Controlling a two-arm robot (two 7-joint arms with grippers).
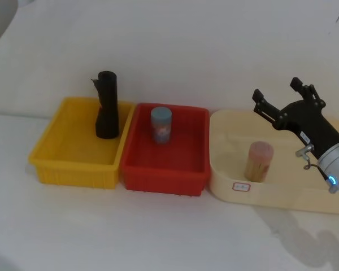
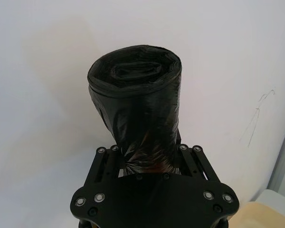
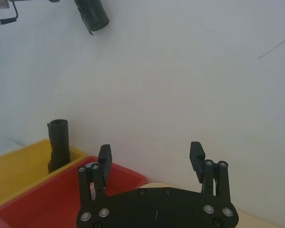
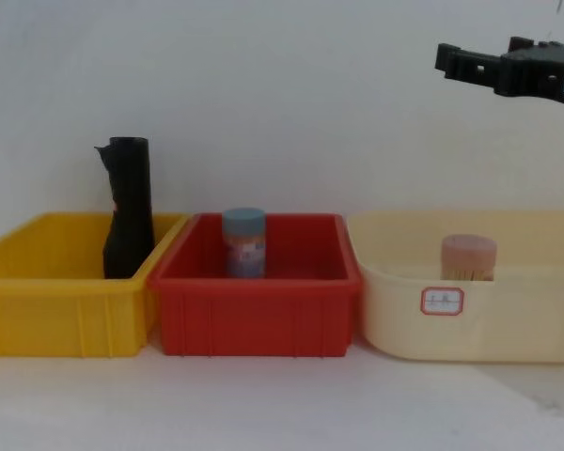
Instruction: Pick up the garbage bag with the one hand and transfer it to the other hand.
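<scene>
The garbage bag (image 2: 137,99), a black plastic roll, stands up out of my left gripper (image 2: 147,156), which is shut on its lower end. In the right wrist view the same garbage bag (image 3: 92,14) hangs high in the air, far above the bins. My right gripper (image 1: 277,89), on the arm with the blue ring light, is open and holds nothing. It hovers above the back of the cream tray (image 1: 226,175) and points toward the wall. It is also seen as right gripper (image 3: 150,151) and right gripper (image 4: 477,56).
A second black roll (image 1: 107,104) with a ragged top flap stands in the yellow bin (image 1: 73,169). A blue-lidded jar (image 1: 161,125) stands in the red bin (image 1: 164,175). A pink-lidded jar (image 1: 259,161) stands in the cream tray. A white wall is behind.
</scene>
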